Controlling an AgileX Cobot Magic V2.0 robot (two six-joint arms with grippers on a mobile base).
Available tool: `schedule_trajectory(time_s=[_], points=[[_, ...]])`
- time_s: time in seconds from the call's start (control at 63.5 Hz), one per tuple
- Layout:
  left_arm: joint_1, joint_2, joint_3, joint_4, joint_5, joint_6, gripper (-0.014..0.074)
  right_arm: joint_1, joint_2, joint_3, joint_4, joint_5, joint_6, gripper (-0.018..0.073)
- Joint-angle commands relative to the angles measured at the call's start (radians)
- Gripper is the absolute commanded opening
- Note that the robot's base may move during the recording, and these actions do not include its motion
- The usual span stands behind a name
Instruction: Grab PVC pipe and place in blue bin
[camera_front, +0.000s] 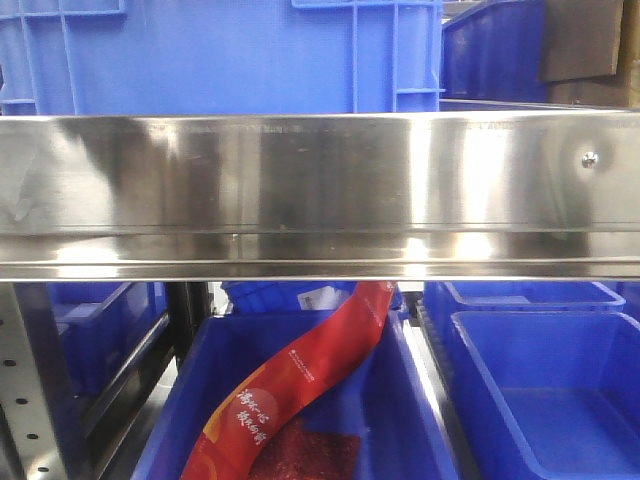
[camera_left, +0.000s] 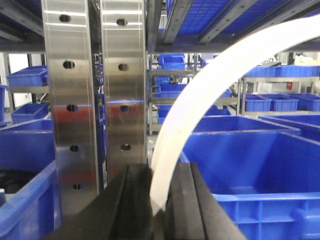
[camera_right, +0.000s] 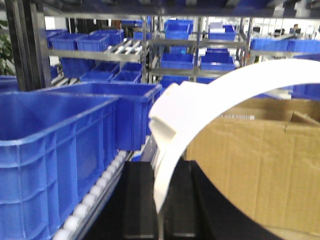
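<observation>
In the left wrist view a white arched PVC pipe (camera_left: 210, 85) rises from between the black fingers and sweeps up to the right. My left gripper (camera_left: 159, 172) is shut on its lower end. A large blue bin (camera_left: 240, 160) stands just beyond it on the right. In the right wrist view a second white arched PVC pipe (camera_right: 200, 110), with a raised lip at its bend, is clamped in my right gripper (camera_right: 162, 170), which is shut on it. A blue bin (camera_right: 50, 140) sits to the left. Neither gripper shows in the front view.
A steel shelf rail (camera_front: 320, 190) crosses the front view, with a blue bin (camera_front: 400, 420) holding a red packet (camera_front: 300, 380) below it and another blue bin (camera_front: 540, 390) to its right. Perforated steel uprights (camera_left: 95, 100) stand left of the left gripper. A cardboard box (camera_right: 260, 160) and a roller track (camera_right: 95, 200) flank the right gripper.
</observation>
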Motion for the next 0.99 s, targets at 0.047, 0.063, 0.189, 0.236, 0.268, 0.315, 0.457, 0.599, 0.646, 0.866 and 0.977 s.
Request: schedule_trajectory(time_s=[0.047,0.063,0.189,0.236,0.268,0.315,0.457,0.599,0.646,0.866,0.977], points=[[-0.006,0.071,-0.003,-0.013,-0.031,-0.008,-0.0111,0.003,0.085,-0.005,0.005,-0.033,-0.005,-0.0162],[-0.006,0.079,-0.003,-0.013,-0.031,-0.008,-0.0111,0.003,0.094,-0.005,0.007,-0.035,-0.005,-0.0162],[-0.013,0.146,-0.012,-0.015,-0.044,-0.008,-0.0111,0.017,0.173,-0.025,0.159,-0.122,-0.005,-0.0162],[-0.028,0.167,-0.021,-0.015,-0.041,-0.008,-0.0111,0.034,0.198,-0.043,0.198,-0.158,-0.005,-0.0162],[-0.038,0.186,-0.029,-0.015,-0.041,-0.008,-0.0111,0.05,0.215,-0.059,0.203,-0.174,-0.005,-0.0162],[-0.062,0.212,-0.047,-0.015,-0.041,-0.008,-0.0111,0.084,0.251,-0.091,0.203,-0.181,-0.005,-0.0162],[-0.15,0.317,-0.112,-0.006,-0.104,-0.008,-0.0111,0.186,0.366,-0.188,0.201,-0.181,-0.005,-0.0162],[-0.212,0.446,-0.213,-0.006,-0.168,-0.008,-0.0111,0.284,0.5,-0.307,0.201,-0.197,-0.005,-0.0162],[-0.224,0.495,-0.263,-0.006,-0.161,-0.008,-0.0111,0.317,0.552,-0.359,0.197,-0.197,-0.005,-0.0162],[-0.251,0.715,-0.482,-0.006,-0.159,-0.008,-0.0111,0.41,0.793,-0.593,0.082,-0.175,-0.005,-0.0162],[-0.251,0.818,-0.562,-0.006,-0.155,-0.008,-0.0111,0.414,0.898,-0.686,0.082,-0.167,-0.005,-0.0162]])
